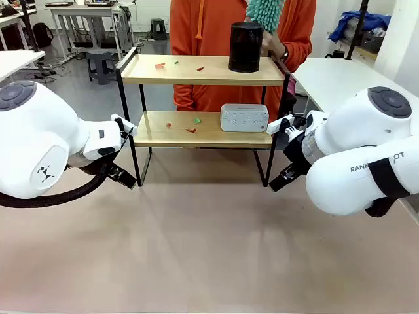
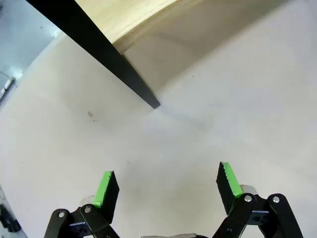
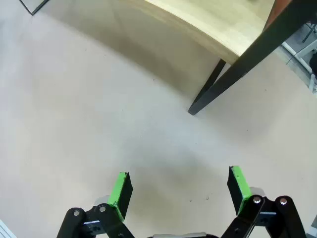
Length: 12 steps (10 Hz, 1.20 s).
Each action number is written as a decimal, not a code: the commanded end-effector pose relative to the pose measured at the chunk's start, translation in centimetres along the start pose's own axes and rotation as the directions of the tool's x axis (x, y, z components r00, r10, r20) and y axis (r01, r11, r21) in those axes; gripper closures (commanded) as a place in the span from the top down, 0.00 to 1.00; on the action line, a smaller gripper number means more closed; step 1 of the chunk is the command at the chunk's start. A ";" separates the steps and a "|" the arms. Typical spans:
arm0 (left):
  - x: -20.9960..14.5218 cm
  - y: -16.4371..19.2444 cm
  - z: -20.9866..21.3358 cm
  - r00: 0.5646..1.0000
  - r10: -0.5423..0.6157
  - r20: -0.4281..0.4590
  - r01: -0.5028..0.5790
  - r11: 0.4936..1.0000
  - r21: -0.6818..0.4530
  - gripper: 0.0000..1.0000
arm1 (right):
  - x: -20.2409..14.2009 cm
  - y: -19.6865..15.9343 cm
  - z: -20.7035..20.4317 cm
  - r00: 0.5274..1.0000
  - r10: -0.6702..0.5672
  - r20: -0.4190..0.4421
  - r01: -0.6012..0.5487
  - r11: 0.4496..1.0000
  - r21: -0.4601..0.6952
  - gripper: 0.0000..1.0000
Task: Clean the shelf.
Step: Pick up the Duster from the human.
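The shelf (image 1: 203, 70) stands mid-table, with two light wooden boards in a black frame. Small red and green scraps (image 1: 161, 65) lie on the top board, and more scraps (image 1: 190, 130) lie on the lower one. My left gripper (image 2: 167, 186) hangs open over bare table, just short of the shelf's left front leg (image 2: 116, 67). My right gripper (image 3: 179, 192) is open too, near the right front leg (image 3: 233, 79) and below the lower board (image 3: 213, 25). Neither holds anything. In the front view the left gripper (image 1: 124, 176) and right gripper (image 1: 280, 181) flank the shelf.
A black cylinder (image 1: 246, 47) stands on the top board at the right. A white box-shaped device (image 1: 244, 118) sits on the lower board. Behind the shelf a person in orange holds a teal duster (image 1: 265, 13). The table (image 1: 209, 248) spreads wide in front.
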State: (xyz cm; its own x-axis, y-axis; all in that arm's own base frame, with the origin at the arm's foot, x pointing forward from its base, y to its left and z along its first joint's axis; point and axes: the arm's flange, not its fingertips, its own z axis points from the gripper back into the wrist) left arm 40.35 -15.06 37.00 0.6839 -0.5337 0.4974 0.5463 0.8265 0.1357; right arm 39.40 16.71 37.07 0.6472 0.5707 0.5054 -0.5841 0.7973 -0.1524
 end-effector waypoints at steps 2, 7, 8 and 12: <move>0.0 0.0 0.0 1.000 0.000 0.000 0.000 1.000 0.000 1.00 | 0.0 0.0 0.0 1.000 0.000 0.000 0.000 1.000 0.000 1.00; 0.0 0.0 0.0 1.000 0.000 0.000 0.000 1.000 0.000 1.00 | 0.0 0.0 0.0 1.000 0.000 0.000 0.000 1.000 0.000 1.00; 0.0 0.0 0.0 1.000 0.000 0.000 0.000 1.000 0.000 1.00 | 0.0 0.0 0.0 1.000 0.000 0.000 0.000 1.000 0.000 1.00; -2.4 3.3 10.9 0.999 -0.034 0.009 0.035 0.915 -0.402 1.00 | -3.4 -5.9 12.8 0.932 -0.361 -0.027 0.352 0.886 0.301 1.00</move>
State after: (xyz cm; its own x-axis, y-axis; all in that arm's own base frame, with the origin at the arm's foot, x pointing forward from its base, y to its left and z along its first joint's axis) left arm 37.23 -16.27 41.54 0.6266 -0.5907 0.5084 0.7228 0.6844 -0.0955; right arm 37.30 14.92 41.97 0.7415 0.4488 0.4988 -0.5740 0.8093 0.1251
